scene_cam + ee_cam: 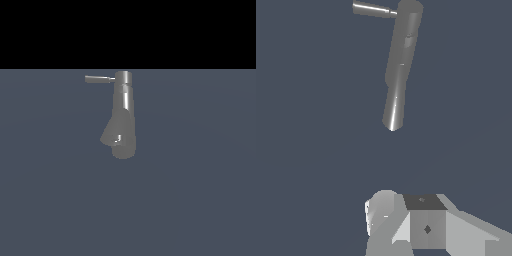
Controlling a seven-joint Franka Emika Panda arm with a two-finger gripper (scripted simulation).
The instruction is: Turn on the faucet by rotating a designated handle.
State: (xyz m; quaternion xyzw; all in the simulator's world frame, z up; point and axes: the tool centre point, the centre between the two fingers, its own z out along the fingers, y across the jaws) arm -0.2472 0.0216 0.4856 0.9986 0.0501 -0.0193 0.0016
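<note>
Hanging well apart from the faucet (400,70), my gripper (406,220) shows only in the wrist view, as pale blocky shapes near the frame's edge, and I cannot tell from them whether my fingers are spread or closed. Nothing touches the faucet. In the exterior view the grey faucet (122,117) stands on the dark blue-grey floor (200,190), its column widening down to a rounded spout end. At its short cylindrical cap, the thin handle (99,79) sticks out sideways toward the exterior view's left; the wrist view shows that same handle (372,9) jutting from the cap.
</note>
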